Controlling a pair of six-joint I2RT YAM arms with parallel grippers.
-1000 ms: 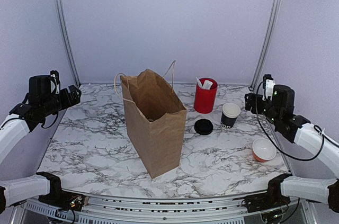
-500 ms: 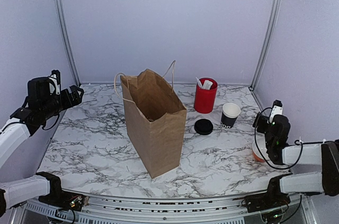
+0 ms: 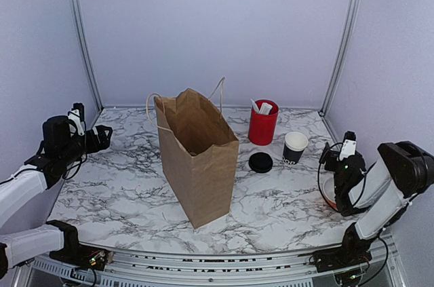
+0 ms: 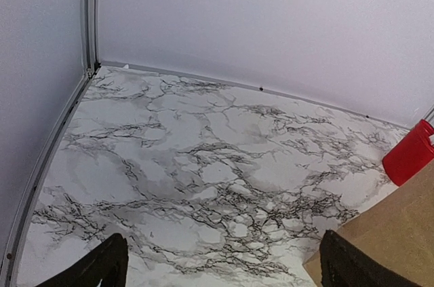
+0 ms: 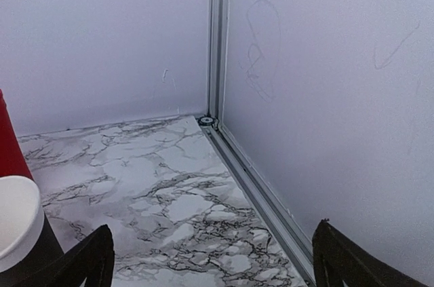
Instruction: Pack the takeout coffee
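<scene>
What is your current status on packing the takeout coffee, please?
Left end effector open, empty; right end effector open, empty. Cup uncovered, lid beside it. Orange bowl close to right end effector.

Bag [image 3: 196, 158] blocks cup [image 3: 294, 147] frm left; R side free.

light: bright, even, diffuse – faint lavender cast | shadows: faint and soft, close around the paper bag [image 3: 200, 165] on the bench [image 3: 115, 185] | focus: top view sharp; wrist views softer – left tool [image 4: 222, 239] tips dark, blurred at the lower edge
</scene>
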